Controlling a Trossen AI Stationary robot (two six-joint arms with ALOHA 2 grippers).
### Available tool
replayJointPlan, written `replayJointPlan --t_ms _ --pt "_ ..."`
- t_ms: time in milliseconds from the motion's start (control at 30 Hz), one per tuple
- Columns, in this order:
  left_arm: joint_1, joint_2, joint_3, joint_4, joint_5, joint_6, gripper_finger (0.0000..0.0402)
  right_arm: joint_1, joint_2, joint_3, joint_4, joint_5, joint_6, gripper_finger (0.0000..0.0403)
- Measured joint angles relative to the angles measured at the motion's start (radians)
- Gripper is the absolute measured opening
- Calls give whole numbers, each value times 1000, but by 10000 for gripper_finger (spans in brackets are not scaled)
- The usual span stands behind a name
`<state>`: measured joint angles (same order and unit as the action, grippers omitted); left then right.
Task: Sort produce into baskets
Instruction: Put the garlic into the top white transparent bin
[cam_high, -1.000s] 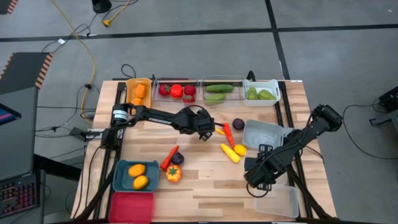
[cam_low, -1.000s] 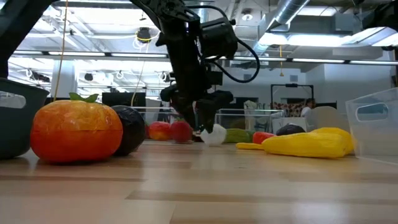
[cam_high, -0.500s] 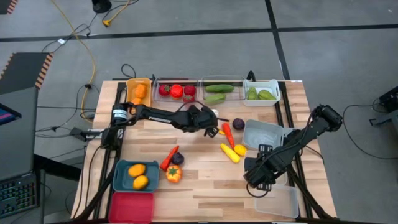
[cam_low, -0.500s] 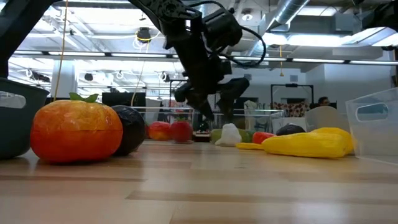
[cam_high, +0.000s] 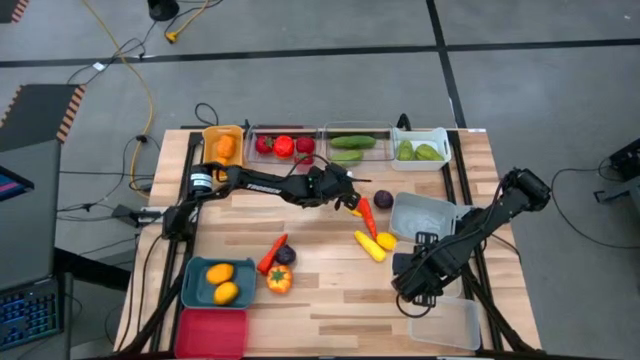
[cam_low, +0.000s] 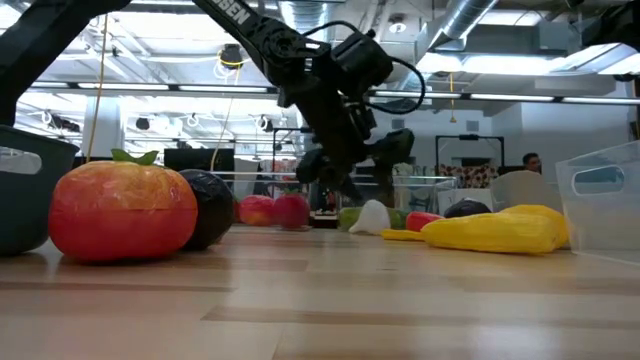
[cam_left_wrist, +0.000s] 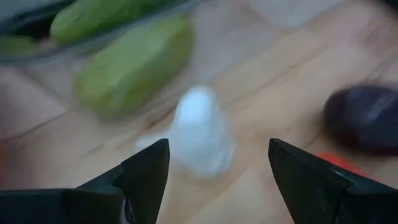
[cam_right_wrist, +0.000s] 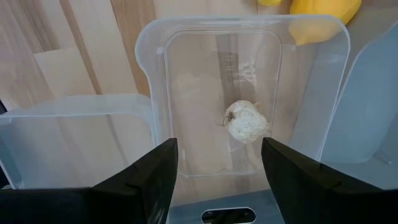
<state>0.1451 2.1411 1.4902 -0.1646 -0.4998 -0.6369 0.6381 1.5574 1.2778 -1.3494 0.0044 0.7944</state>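
My left gripper is open and hovers low over the table's middle, near the far bins. A small white toy piece lies on the wood just ahead of its fingers and between them, untouched; it also shows in the low view. A green cucumber and a dark purple piece lie beyond it. My right gripper is open at the near right, above a clear bin that holds a white garlic-like piece.
Along the far edge stand an orange-yellow bin, two clear bins and a white bin. A teal bin and a red bin stand near left. A carrot, yellow pieces and an orange pepper lie loose.
My left gripper has gone toward the table's far right. The white piece has shifted a little to the right and now lies free on the wood. My right arm has kept still.
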Motion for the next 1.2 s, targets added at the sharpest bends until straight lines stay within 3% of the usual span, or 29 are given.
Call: replayJointPlan --t_ms 200,1200 --pt "6 34 2 114 -19 -11 261 0 0 0 1 1 1 260" --pt "38 85 0 184 8 1 261 0 0 0 7 5 0 260"
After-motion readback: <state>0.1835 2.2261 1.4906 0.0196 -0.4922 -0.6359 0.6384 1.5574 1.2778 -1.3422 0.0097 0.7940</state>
